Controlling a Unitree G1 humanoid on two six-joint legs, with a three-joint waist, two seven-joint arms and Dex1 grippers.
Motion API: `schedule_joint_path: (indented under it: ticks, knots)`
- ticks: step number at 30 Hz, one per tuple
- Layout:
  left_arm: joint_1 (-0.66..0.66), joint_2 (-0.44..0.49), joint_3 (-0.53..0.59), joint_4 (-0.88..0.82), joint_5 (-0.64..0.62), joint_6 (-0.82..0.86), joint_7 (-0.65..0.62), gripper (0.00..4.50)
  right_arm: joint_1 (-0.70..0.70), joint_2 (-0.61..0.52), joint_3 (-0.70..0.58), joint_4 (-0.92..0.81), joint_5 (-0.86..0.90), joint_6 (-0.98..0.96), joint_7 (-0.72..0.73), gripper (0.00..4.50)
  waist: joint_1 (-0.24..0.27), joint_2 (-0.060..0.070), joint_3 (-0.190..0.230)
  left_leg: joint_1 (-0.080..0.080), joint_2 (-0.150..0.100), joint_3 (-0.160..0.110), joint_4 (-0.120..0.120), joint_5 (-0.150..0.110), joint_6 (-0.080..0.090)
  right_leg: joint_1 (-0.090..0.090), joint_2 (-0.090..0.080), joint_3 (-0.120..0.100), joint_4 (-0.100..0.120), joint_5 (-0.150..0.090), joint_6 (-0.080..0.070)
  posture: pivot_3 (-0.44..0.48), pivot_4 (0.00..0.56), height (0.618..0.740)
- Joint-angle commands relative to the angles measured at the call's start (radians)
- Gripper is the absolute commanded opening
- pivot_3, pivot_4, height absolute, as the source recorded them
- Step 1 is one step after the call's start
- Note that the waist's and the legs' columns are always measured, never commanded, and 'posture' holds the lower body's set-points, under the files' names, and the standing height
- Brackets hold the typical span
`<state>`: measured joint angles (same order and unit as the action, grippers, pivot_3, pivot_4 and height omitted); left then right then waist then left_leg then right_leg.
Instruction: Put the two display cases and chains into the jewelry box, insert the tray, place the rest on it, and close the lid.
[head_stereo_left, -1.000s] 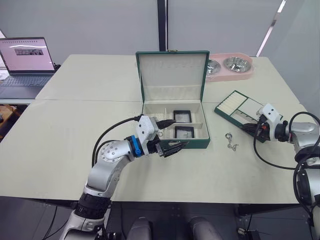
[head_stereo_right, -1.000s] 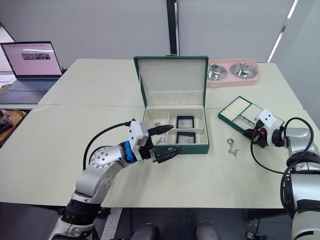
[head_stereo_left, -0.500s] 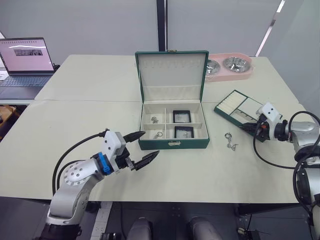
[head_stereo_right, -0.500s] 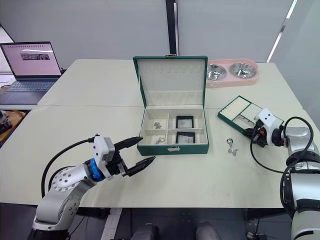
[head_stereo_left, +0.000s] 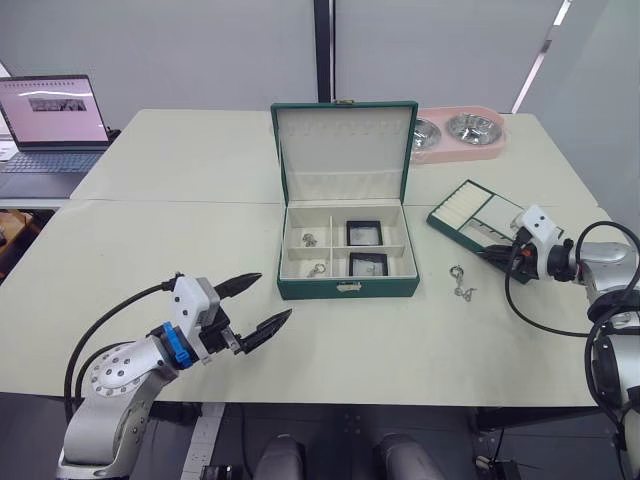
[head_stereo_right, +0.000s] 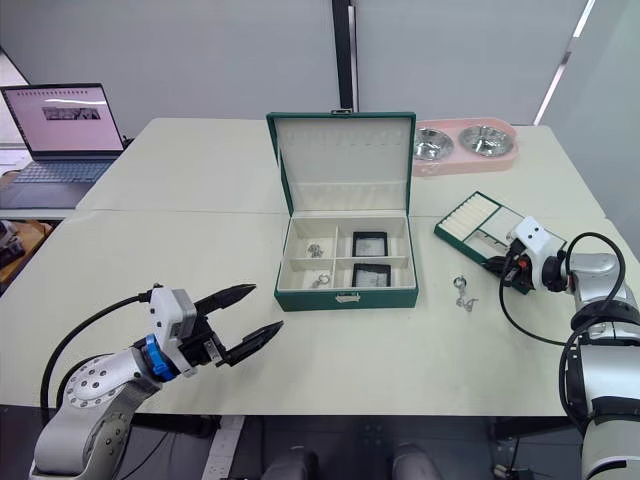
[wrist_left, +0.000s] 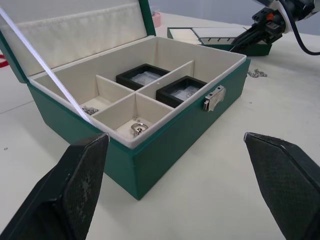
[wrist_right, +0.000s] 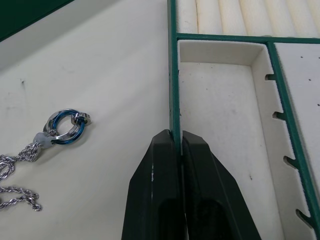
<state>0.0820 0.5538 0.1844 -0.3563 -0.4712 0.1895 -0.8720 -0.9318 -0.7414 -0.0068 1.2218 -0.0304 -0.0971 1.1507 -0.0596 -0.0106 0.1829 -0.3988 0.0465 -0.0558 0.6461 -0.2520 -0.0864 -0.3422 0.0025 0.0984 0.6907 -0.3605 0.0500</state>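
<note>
The table (head_stereo_left: 130, 260) has wide bare room on its left, where the left gripper (head_stereo_left: 252, 304) hangs with fingers spread and empty, close to the box's front left corner. The box stands mid-table with its lid (head_stereo_left: 344, 150) upright, two cases (head_stereo_left: 364, 234) in its right compartments and chains (head_stereo_left: 310, 240) in its left ones. To its right the tray (head_stereo_left: 470, 214) lies askew, the right gripper (wrist_right: 179, 150) clenched on its rim, and a loose chain (head_stereo_left: 460, 283) lies between box and tray.

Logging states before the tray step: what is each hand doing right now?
Left hand: open, empty, in front of the jewelry box.
Right hand: shut on the tray wall.
</note>
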Motion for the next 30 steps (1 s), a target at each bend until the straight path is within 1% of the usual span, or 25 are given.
schedule_joint_path:
  ticks: [1, 13, 16, 19, 21, 23, 24, 26, 29, 30]
  knots:
    - [0.0, 0.008, 0.003, -0.04, -0.021, -0.019, -0.012, 4.5, -0.038, -0.015, -0.014, -0.013, 0.005, -0.011, -0.001, 0.02, 0.0, 0.0, 0.0, 0.0, 0.0, 0.0, 0.0, 0.0, 0.0, 0.0, 0.0, 0.0, 0.0, 0.0, 0.0, 0.0, 0.15, 0.74]
    - [-0.001, -0.001, -0.007, -0.034, -0.014, -0.025, -0.015, 4.5, -0.034, -0.038, -0.021, -0.032, 0.012, -0.01, 0.018, 0.02, 0.0, 0.0, 0.0, 0.0, 0.0, 0.0, 0.0, 0.0, 0.0, 0.0, 0.0, 0.0, 0.0, 0.0, 0.0, 0.0, 0.15, 0.74]
    - [0.003, -0.001, -0.004, -0.04, -0.015, -0.025, -0.013, 4.5, -0.019, -0.067, -0.032, -0.076, 0.029, -0.003, 0.056, 0.02, 0.0, 0.0, 0.0, 0.0, 0.0, 0.0, 0.0, 0.0, 0.0, 0.0, 0.0, 0.0, 0.0, 0.0, 0.0, 0.0, 0.15, 0.74]
    - [0.01, -0.001, -0.002, -0.047, -0.016, -0.024, -0.011, 4.5, 0.018, -0.099, -0.04, -0.17, 0.055, 0.026, 0.113, 0.02, 0.001, 0.0, 0.0, 0.0, 0.0, 0.0, 0.0, 0.0, 0.0, 0.0, 0.0, 0.0, 0.0, 0.0, 0.0, 0.0, 0.15, 0.74]
    - [0.02, -0.002, 0.0, -0.052, -0.018, -0.023, -0.009, 4.5, 0.073, -0.13, -0.052, -0.295, 0.088, 0.077, 0.162, 0.02, 0.002, 0.0, 0.0, 0.0, 0.0, 0.0, 0.0, 0.0, 0.0, 0.0, 0.0, 0.0, 0.0, 0.0, 0.0, 0.0, 0.15, 0.74]
    - [0.027, -0.003, 0.002, -0.058, -0.021, -0.02, -0.008, 4.5, 0.143, -0.16, -0.07, -0.457, 0.138, 0.164, 0.2, 0.02, 0.003, 0.0, 0.0, 0.0, 0.0, 0.0, 0.0, 0.0, 0.0, 0.0, 0.0, 0.0, 0.0, 0.0, 0.0, 0.0, 0.15, 0.74]
    - [0.031, -0.003, 0.003, -0.06, -0.025, -0.017, -0.008, 4.5, 0.192, -0.179, -0.082, -0.572, 0.174, 0.227, 0.22, 0.02, 0.004, 0.0, 0.0, 0.0, 0.0, -0.001, 0.0, 0.0, 0.0, 0.0, 0.0, 0.0, 0.0, 0.0, 0.0, 0.0, 0.15, 0.74]
    - [0.036, -0.008, 0.011, -0.063, -0.034, -0.011, 0.0, 4.5, 0.313, -0.219, -0.113, -0.867, 0.268, 0.391, 0.247, 0.02, 0.007, 0.001, 0.0, 0.0, 0.0, -0.001, 0.0, 0.0, 0.0, 0.0, 0.0, 0.0, 0.0, 0.0, 0.0, 0.0, 0.15, 0.74]
    - [0.044, -0.013, 0.014, -0.068, -0.041, -0.007, 0.01, 4.5, 0.417, -0.253, -0.141, -1.162, 0.369, 0.576, 0.231, 0.02, 0.004, 0.003, 0.0, 0.0, 0.0, -0.001, 0.0, 0.0, 0.0, 0.0, 0.0, 0.0, 0.001, 0.0, 0.0, 0.0, 0.15, 0.74]
    - [0.049, -0.014, 0.012, -0.072, -0.041, -0.007, 0.013, 4.5, 0.436, -0.261, -0.148, -1.228, 0.395, 0.623, 0.223, 0.02, 0.002, 0.003, 0.0, 0.0, 0.0, -0.001, 0.0, 0.0, 0.0, 0.0, 0.0, 0.0, 0.001, 0.0, 0.0, 0.0, 0.15, 0.74]
